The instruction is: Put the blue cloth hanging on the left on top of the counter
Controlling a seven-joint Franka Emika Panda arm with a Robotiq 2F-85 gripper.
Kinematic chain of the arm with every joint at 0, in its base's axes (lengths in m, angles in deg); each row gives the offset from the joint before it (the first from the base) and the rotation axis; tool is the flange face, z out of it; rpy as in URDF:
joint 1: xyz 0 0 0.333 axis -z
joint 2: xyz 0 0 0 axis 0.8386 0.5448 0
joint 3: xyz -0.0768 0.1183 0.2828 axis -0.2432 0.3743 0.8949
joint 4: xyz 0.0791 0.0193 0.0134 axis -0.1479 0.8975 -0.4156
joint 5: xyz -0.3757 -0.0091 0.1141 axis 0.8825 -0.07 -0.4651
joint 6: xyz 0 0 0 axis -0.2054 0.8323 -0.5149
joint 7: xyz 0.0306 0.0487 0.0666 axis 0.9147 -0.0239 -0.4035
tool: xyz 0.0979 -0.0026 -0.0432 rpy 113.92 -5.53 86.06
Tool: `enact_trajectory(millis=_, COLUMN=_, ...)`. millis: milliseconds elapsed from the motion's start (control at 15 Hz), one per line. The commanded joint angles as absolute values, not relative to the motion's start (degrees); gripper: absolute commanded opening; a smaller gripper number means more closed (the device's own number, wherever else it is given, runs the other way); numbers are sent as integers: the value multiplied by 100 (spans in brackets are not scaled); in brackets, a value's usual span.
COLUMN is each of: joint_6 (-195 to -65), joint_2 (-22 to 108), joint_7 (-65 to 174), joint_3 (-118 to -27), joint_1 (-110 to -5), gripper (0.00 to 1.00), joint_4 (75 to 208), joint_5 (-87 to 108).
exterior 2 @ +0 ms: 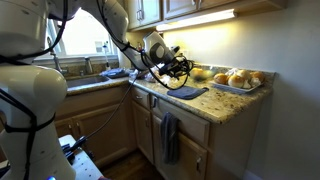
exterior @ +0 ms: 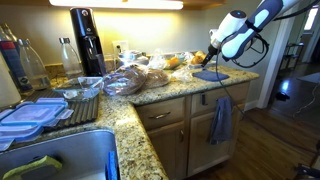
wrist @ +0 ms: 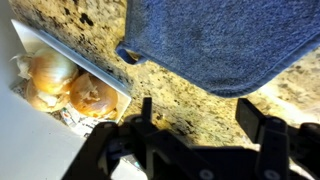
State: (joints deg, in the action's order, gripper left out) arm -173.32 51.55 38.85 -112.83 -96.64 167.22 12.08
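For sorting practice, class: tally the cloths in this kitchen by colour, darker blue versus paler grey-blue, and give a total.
darker blue cloth, lying on the counter: 1
paler grey-blue cloth, hanging on the cabinet: 1
Total: 2

white arm [exterior 2: 30, 90], black fingers [wrist: 147, 118] (dark cables [exterior 2: 122, 42] alongside)

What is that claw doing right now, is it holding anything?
Gripper: open, holding nothing; the blue cloth lies on the counter.
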Motion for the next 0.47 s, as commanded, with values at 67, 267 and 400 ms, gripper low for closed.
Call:
enact_trajectory(millis=67, joint_6=-17220, joint_2=5124, joint_7=3900, joint_3=-11370, joint_1=-9793, gripper=99, joint_4=16723, joint_5=1208)
enact_trajectory(millis=267, joint_6=-17202, joint_2=5110, joint_7=3902, joint_3=-11404, joint_1=-9828, gripper=100, joint_4=16734, joint_5=1208)
enact_trajectory(millis=400, joint_6=-17202, joint_2=5110, joint_7=3902, joint_3=-11412, joint_1=-9828, gripper=100, joint_4=16738, joint_5=1208)
